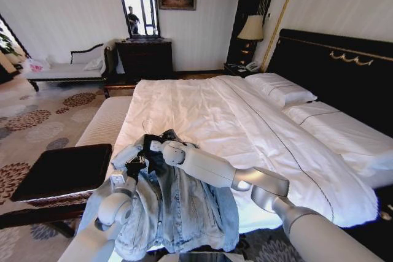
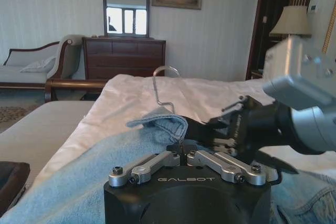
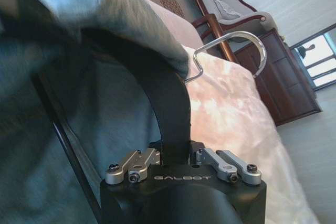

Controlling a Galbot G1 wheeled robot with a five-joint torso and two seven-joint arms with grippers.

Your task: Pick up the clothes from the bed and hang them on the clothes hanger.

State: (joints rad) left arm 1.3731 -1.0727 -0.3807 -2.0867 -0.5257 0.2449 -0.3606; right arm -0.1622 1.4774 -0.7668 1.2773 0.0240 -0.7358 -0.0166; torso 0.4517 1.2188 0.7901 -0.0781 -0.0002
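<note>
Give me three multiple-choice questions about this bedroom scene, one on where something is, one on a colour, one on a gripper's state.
1. Where does the denim jacket lie?
A. on the bed's near end
B. on the chaise
C. on the dresser

2. What colour is the hanger's hook?
A. gold
B. silver
C. red

3. What is the right gripper doing?
A. open above a pillow
B. shut on the clothes hanger's black arm
C. shut on the lamp

Answers: 1 A, head view shows it there; 2 B, it gleams metallic; 3 B, the fingers clamp the black arm.

Open white bed (image 1: 202, 115) beyond the jacket (image 1: 178, 207); dark bench (image 1: 64, 170) crowds the left side.
</note>
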